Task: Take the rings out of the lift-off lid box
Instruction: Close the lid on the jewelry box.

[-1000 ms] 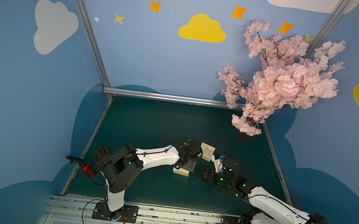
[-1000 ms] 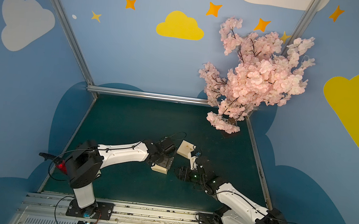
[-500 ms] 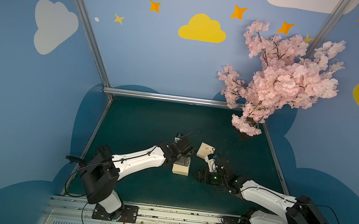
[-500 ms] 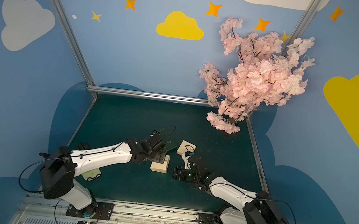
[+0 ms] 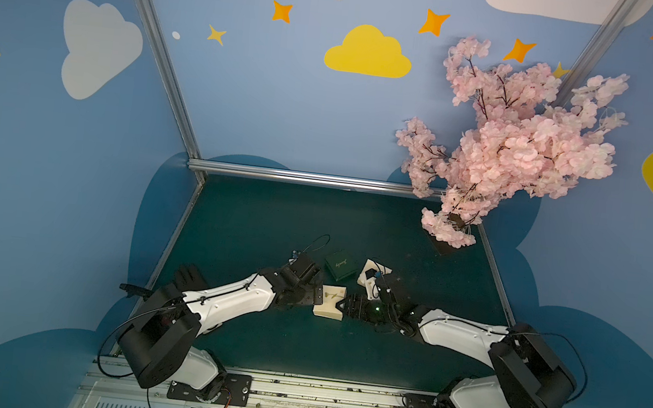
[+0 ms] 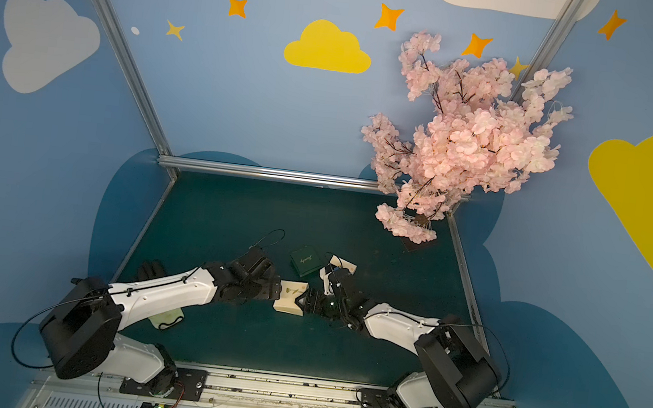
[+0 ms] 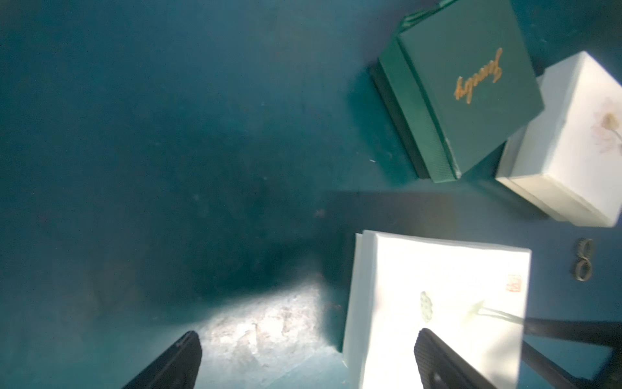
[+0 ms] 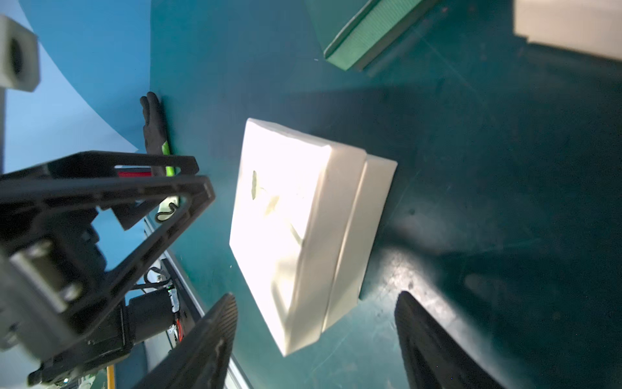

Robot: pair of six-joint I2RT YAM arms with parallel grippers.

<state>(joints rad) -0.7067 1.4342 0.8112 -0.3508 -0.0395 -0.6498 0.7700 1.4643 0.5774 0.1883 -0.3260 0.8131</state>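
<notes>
Because the lid sat closed on the cream box, we judged that both arms had come in low from opposite sides so that one could steady the base while the other lifted the top. The box lay flat on the green mat between them, with a dark green box and another white box just behind it.

The left gripper stood wide apart and held nothing. In its wrist view one finger lay over the printed top of the cream box and the other hung over bare mat, so it was not lined up to grasp.

The right gripper was also spread, a little wider than the box's end, with the box ahead of its tips. We saw no contact and nothing between its jaws.

In the left wrist view, two small dark loops, probably rings, lay on the mat just beside the cream box, though that corner was blurred. Whether more remained inside we could not tell with the lid on.
</notes>
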